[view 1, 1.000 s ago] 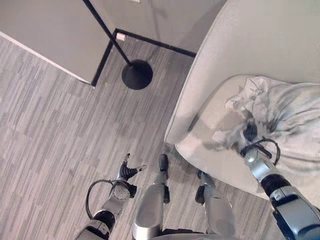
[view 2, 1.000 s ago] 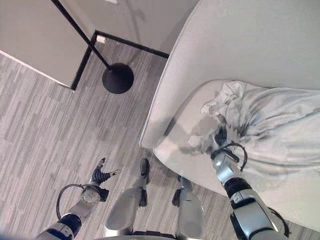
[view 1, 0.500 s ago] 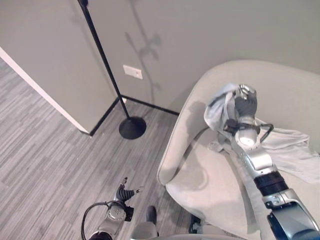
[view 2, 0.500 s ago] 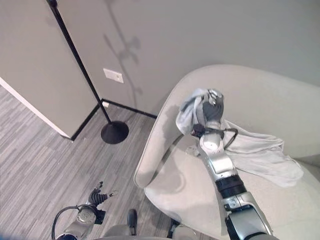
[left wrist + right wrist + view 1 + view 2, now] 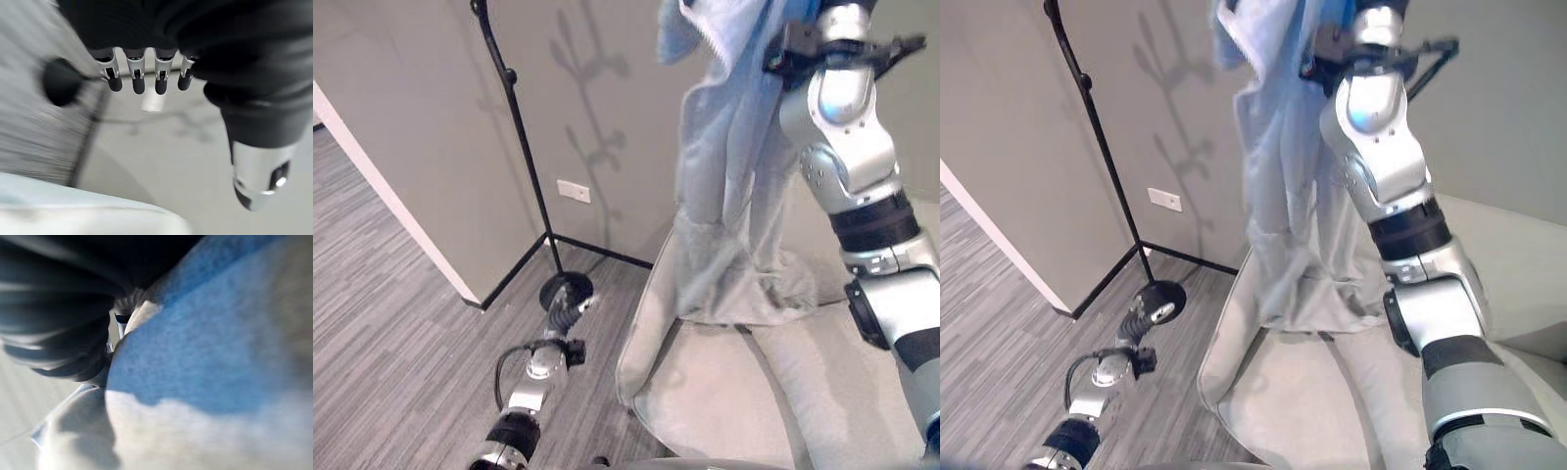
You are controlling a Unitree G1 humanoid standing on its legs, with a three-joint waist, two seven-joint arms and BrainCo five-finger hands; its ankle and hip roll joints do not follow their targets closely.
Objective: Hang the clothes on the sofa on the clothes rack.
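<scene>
At the far left the black clothes rack [image 5: 517,147] stands against the wall, its hooks bare. Just right of its base the left hand [image 5: 566,311] hangs low over the floor, fingers [image 5: 138,81] relaxed and empty. Further right, the right hand [image 5: 93,333] holds the pale blue garment [image 5: 724,215] high, apparently to clear its hem off the sofa [image 5: 783,392]; the cloth hangs from its fingers, so it is gripping it.

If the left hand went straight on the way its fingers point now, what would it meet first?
Likely the round black base of the clothes rack. The left hand, open and empty, points up and forward at it in the head views. Depth is unclear, so it might instead pass over to the wall.
</scene>
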